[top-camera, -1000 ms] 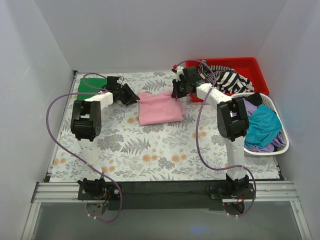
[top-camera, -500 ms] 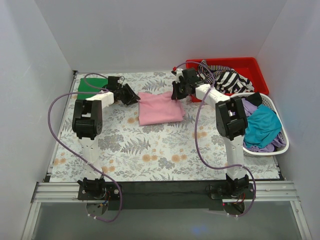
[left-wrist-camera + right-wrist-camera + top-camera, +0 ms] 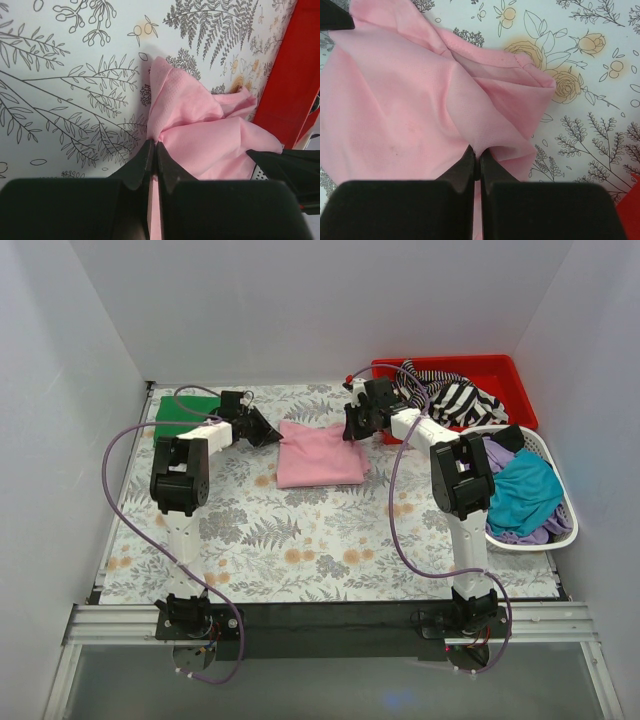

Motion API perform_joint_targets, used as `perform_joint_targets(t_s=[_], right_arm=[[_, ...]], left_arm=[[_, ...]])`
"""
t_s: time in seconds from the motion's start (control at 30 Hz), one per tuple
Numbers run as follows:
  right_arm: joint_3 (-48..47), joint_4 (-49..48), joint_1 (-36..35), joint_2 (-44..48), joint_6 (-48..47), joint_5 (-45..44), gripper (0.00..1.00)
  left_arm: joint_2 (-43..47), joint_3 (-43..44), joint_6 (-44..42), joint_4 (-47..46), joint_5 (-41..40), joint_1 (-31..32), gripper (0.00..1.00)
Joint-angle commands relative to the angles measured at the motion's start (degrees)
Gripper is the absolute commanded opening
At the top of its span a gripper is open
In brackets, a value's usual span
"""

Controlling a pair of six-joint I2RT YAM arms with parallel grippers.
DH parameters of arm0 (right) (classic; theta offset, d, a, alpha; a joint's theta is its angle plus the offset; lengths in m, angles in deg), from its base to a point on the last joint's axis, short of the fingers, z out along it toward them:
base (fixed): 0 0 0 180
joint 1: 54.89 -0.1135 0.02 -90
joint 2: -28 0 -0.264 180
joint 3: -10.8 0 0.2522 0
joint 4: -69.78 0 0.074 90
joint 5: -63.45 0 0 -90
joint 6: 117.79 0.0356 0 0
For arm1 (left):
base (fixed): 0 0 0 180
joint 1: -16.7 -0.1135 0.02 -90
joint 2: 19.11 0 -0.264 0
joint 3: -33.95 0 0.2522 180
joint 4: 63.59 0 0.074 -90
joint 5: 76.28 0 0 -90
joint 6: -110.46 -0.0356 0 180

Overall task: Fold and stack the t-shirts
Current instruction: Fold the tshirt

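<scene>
The folded pink t-shirt [image 3: 320,458] is laid flat toward the far middle of the flowered table [image 3: 300,540], with its slightly longer side run left to right and tilted a little. Its far left corner is pinched between the closed fingers of the left gripper [image 3: 270,433], and its far right corner is clamped by the right gripper [image 3: 354,430]. Both arms are stretched forward and bent inward, with the grippers pointed toward each other across the cloth.

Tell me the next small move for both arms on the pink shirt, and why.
Probably lift both together a little. The left gripper and right gripper are each shut on a far corner of the pink shirt, which lies on the table; an even raise should free it for carrying to the green shirt.
</scene>
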State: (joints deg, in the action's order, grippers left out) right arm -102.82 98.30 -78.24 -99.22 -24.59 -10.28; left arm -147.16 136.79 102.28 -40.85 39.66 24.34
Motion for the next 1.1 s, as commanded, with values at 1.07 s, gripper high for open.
perform_joint_targets(t_s=[1.07], right_arm=[[1.94, -2.02, 0.06, 2.33, -0.74, -0.71, 0.18]], left_arm=[[6.94, -4.00, 1.24, -0.36, 5.44, 0.27, 0.09]])
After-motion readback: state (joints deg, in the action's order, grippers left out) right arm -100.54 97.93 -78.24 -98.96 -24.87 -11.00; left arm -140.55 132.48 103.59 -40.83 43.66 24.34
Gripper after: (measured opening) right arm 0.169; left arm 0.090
